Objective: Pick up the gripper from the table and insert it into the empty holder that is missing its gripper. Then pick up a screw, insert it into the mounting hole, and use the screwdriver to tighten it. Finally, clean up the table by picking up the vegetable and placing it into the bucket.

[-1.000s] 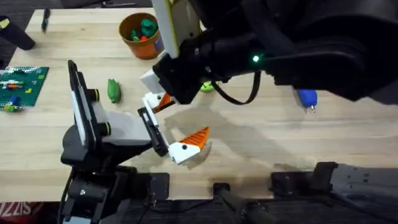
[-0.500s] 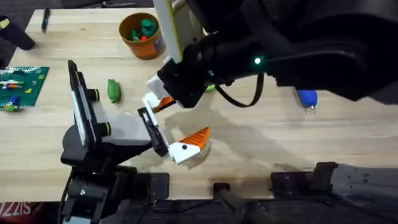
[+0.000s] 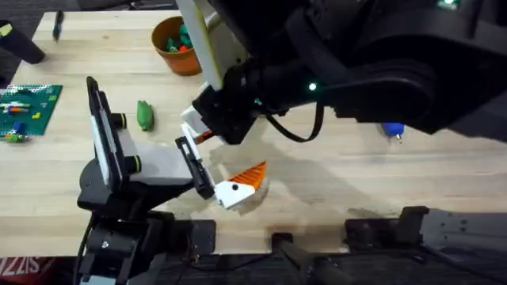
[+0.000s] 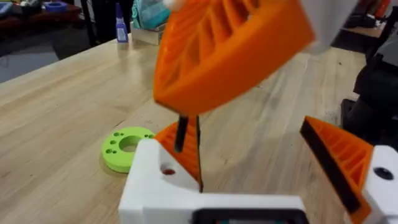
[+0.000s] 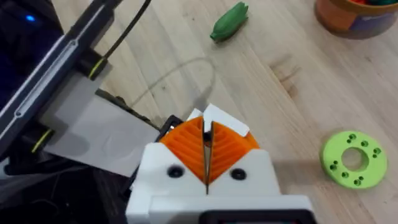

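My left gripper (image 3: 238, 184) rests low over the table's front middle, open (image 4: 249, 162). Its one finger is the white holder (image 4: 163, 186), with a mounting hole in its face and the orange gripper wedge (image 4: 180, 149) seated behind it. The other finger carries an orange pad (image 4: 339, 158). My right gripper (image 3: 202, 131) hangs just above the holder, pads pressed together (image 5: 206, 149) on a thin black screw (image 4: 180, 132) pointing down at the hole. The blue screwdriver (image 3: 391, 130) lies at the right, half under the right arm. The green vegetable (image 3: 145, 115) lies left of centre. The orange bucket (image 3: 173, 47) stands at the back.
A bright green ring with dark dots (image 4: 126, 147) lies flat on the wood just beyond the left gripper (image 5: 352, 158). A green brick baseplate (image 3: 28, 107) sits at the left edge. The right arm's dark bulk spans the upper middle of the overhead view.
The right arm has shifted left and forward, bringing its gripper closer over the left gripper. It now covers the green ring and part of the bucket. The left arm has not moved.
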